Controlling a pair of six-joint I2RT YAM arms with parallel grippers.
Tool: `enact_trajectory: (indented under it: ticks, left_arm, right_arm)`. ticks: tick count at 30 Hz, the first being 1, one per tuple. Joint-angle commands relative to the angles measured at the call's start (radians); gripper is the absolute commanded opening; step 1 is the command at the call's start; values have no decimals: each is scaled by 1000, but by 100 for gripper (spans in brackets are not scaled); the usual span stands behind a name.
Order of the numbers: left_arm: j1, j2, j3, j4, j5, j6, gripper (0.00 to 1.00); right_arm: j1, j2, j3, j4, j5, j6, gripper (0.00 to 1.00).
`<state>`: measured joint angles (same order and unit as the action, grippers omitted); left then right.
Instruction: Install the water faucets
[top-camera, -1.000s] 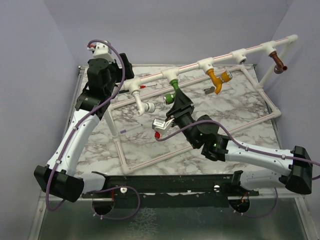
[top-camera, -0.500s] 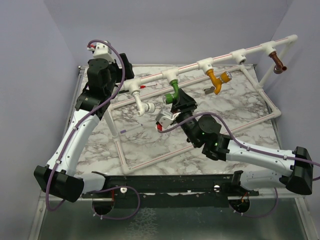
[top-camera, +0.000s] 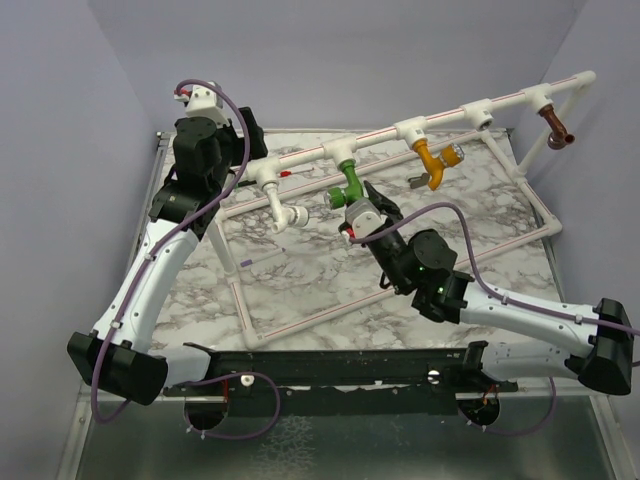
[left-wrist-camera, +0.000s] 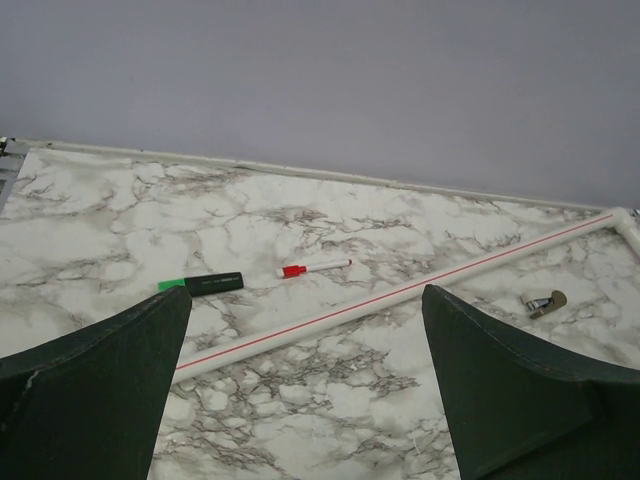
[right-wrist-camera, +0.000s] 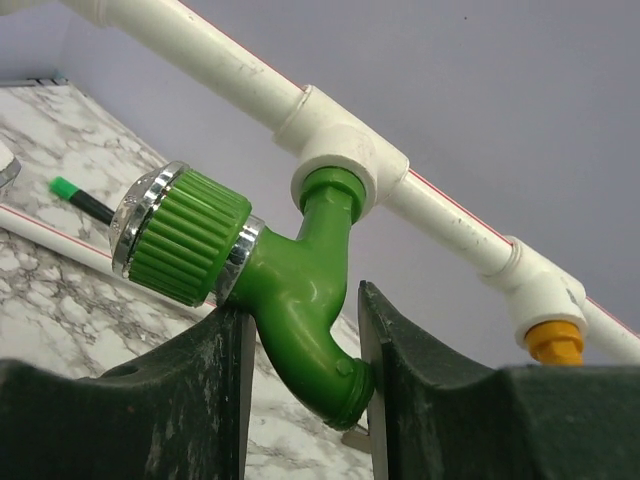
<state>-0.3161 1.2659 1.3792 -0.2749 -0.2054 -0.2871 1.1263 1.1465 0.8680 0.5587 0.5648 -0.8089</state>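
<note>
The green faucet (top-camera: 350, 185) hangs from a tee of the raised white red-striped pipe (top-camera: 440, 118). My right gripper (top-camera: 358, 207) is shut on it from below. In the right wrist view both pads press the green spout (right-wrist-camera: 290, 290), with my right gripper (right-wrist-camera: 303, 300) closed round it. A white faucet (top-camera: 285, 205), an orange-yellow faucet (top-camera: 432, 160) and a brown faucet (top-camera: 557, 125) hang from other tees. My left gripper (top-camera: 252, 128) is open and empty at the back left; in its own view the left gripper (left-wrist-camera: 305, 290) is spread wide above the table.
A white pipe frame (top-camera: 240, 290) lies on the marble table, one bar (left-wrist-camera: 400, 295) under my left gripper. A green-capped black marker (left-wrist-camera: 200, 285) and a red-capped white marker (left-wrist-camera: 315, 267) lie beyond it, and a small metal piece (left-wrist-camera: 545, 302) lies on the near side of it.
My right wrist has turned while holding the green faucet. The left arm has not moved.
</note>
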Motion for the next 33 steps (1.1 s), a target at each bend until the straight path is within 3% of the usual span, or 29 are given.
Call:
enact_trajectory:
  ticks: [1,3,7,9,15,25,33]
  left_arm:
    - [-18,54,-68,-195,52,0,99]
    - [-19,53,-68,-195,55,0,99]
    - [-18,54,-68,-195,55,-1,99]
    - [-19,53,-68,-195,55,0,99]
    - [-18,57,-68,-195,55,-1,99]
    - [-18,59,-68,-195,50,0,99]
    - [-18,61,-69,-195,49,2,99]
  right_arm:
    - [21,-36,45,266,-76,299,0]
    - [21,-49,54,215,-75,270,3]
    - [22,-71,82,84,-90,205,36]
    - [21,-85,97,15,-96,175,48]
    - [21,-108,135,-128,-135,53,68]
    - [21,-33,233,-347,-159,-222,76]
    - [22,42,244,-358,-133,-405,76]
